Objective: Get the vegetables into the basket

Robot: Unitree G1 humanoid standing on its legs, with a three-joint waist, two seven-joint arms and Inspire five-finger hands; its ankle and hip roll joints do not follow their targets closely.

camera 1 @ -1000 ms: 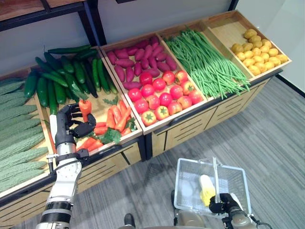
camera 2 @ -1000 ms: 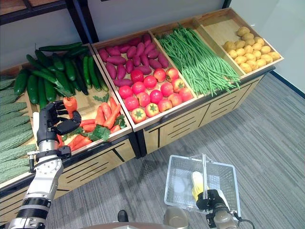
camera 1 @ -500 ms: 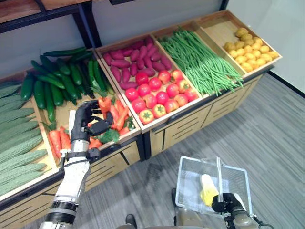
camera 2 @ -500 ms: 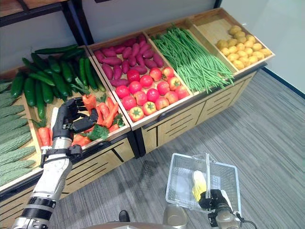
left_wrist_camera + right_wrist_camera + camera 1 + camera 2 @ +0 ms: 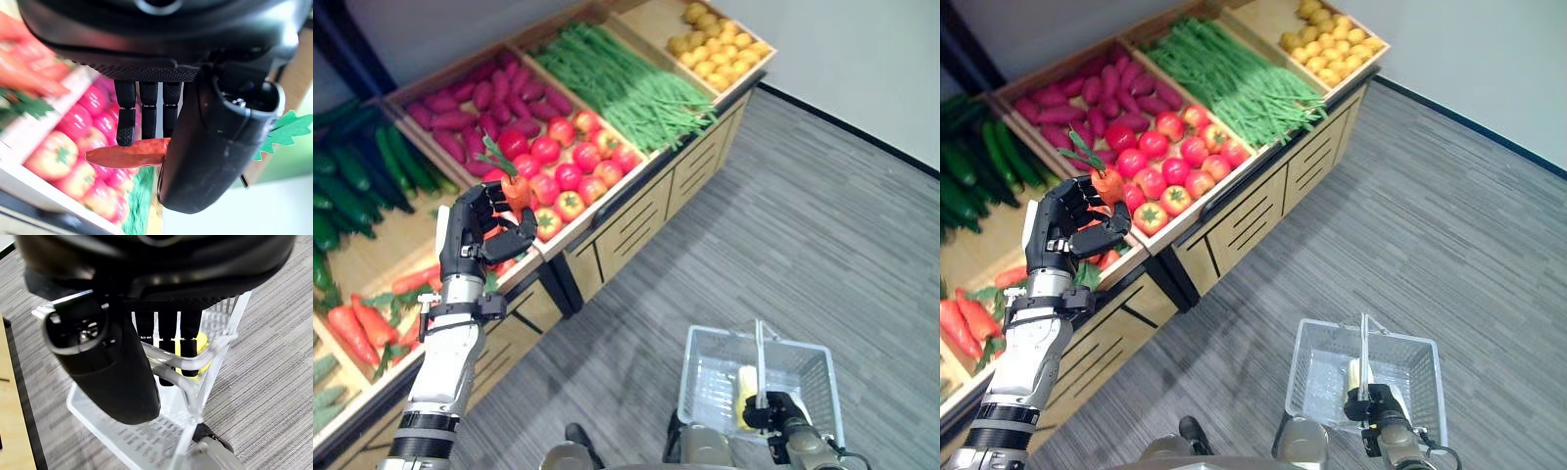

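**Carrot lifted in the left hand, basket held in the right**

Left eye view: the left hand [image 5: 481, 227] was raised in front of the wooden produce stand [image 5: 636, 186], its fingers curled round a carrot [image 5: 515, 190] with green leaves sticking up from the top. Behind it lay the tomatoes [image 5: 566, 166], purple sweet potatoes [image 5: 470, 103], green beans [image 5: 617, 78] and yellow potatoes [image 5: 717, 44], the tomatoes and sweet potatoes sharing one compartment. More carrots [image 5: 352, 328] lay in the compartment at the robot's left, with cucumbers [image 5: 352, 176] beyond them. Low at the right, the right hand [image 5: 773, 413] gripped the handle of the clear plastic basket [image 5: 705, 387], which hung over the grey floor [image 5: 822, 235] with a yellow item [image 5: 747, 384] inside.

Right eye view: the same scene, the held carrot standing in front of the tomato compartment, well apart from the basket.

Left wrist view: the fingers [image 5: 125, 120] and thumb pinched the carrot across its body, tomatoes blurred behind.

Right wrist view: the fingers [image 5: 187, 357] were wrapped round the basket's handle [image 5: 186, 382], the yellow item showing past them.
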